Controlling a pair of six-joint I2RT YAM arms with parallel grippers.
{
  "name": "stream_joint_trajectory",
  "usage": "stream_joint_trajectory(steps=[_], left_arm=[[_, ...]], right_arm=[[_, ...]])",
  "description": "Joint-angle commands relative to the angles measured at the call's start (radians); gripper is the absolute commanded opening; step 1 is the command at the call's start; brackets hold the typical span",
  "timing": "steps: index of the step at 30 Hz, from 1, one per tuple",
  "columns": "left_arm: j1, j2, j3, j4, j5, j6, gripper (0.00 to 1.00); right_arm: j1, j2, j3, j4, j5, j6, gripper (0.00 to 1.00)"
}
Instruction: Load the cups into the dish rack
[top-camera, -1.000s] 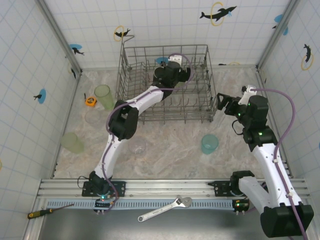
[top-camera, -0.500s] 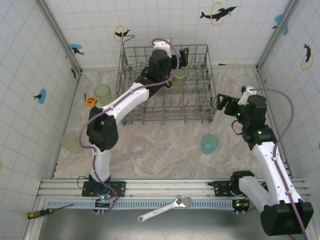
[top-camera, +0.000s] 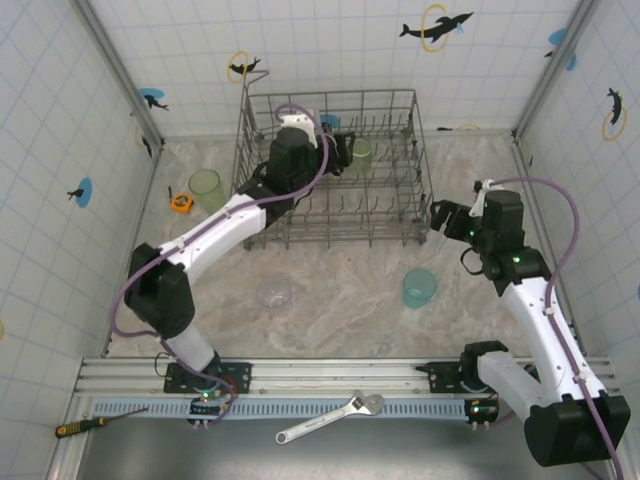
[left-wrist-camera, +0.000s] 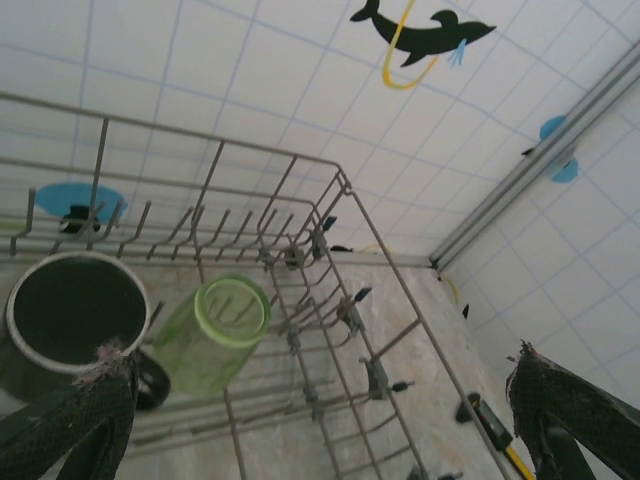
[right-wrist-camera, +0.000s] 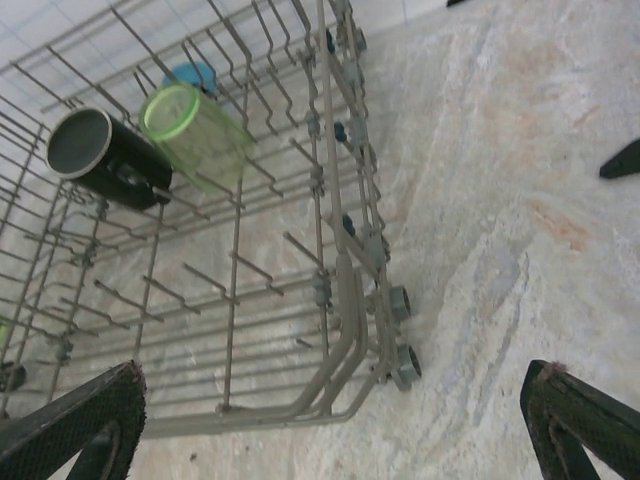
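The fingers (left-wrist-camera: 75, 425) of the left gripper (top-camera: 338, 152) are spread wide and empty over the rack (top-camera: 380, 94), 1 green cup (left-wrist-camera: 215, 330) and 1 black mug (left-wrist-camera: 70, 318) lying just ahead of them, so next the equally spread right gripper (top-camera: 440, 215) should, I think, fetch the teal cup (top-camera: 419, 287) near it.

Bright, even, diffuse light from above; faint soft shadows on beige marbled table top (top-camera: 340, 290) under large grey wire dish rack (top-camera: 370, 225). Wrist views softer, w/ slanted wide-angle lines
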Motion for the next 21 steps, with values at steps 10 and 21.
stream_joint_trajectory(steps=[10,21], left_arm=[[0.001,-0.28,-0.252,-0.146,-0.055,-0.078,0.97],[0.001,-0.324,-0.29,-0.188,0.018,-0.107,0.97]], right_arm=[[0.079,0.034,0.055,-0.281,0.047,-0.037,1.0],[0.13,0.039,0.017,-0.401,0.065,-0.035,1.0]])
